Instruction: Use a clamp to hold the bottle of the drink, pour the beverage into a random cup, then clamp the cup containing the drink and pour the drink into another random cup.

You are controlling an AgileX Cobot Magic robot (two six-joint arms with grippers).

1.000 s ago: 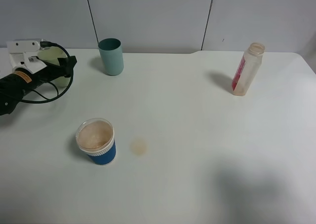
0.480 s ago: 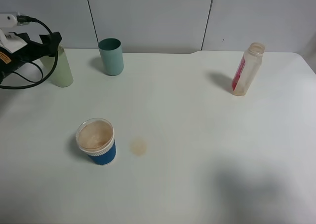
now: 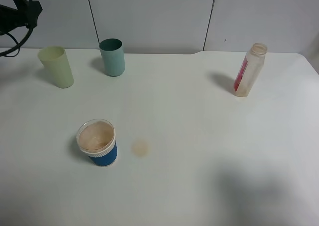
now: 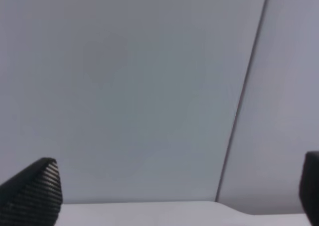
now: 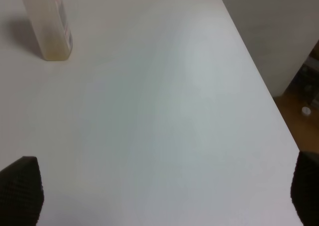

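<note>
On the white table point(image 3: 199, 136) everything stands apart and upright. The bottle point(image 3: 249, 70) sits toward the far right, capless, with only a thin residue showing low inside, so I'd judge it nearly empty. The pale yellow-green cup point(image 3: 56, 66) is at the far left, the teal cup point(image 3: 112, 57) just to its right, and the blue cup point(image 3: 97, 143) with the white rim stands nearer the front, holding the beverage point(image 3: 96, 136) close to its brim. A small tan spill mark point(image 3: 140, 147) lies on the table just right of it.

That blue cup looks the touchy one: thin-walled, full, top-heavy with liquid, likely to slosh or buckle if squeezed hard. I'd take it around the ribbed lower body, below the rim, with modest pressure. The yellow-green cup looks light, smooth and tapered, so a grip at mid-height would keep it from sliding down. The bottle is stiff enough to pinch at the labelled waist.

The left arm point(image 3: 17, 12) is drawn up and back at the far-left corner, above the table, its camera facing the wall; the left claw point(image 4: 179, 196) stands wide apart with nothing between its tips. The right claw point(image 5: 164, 193) hangs over the table's right edge, equally wide and empty, the bottle well ahead of it.
</note>
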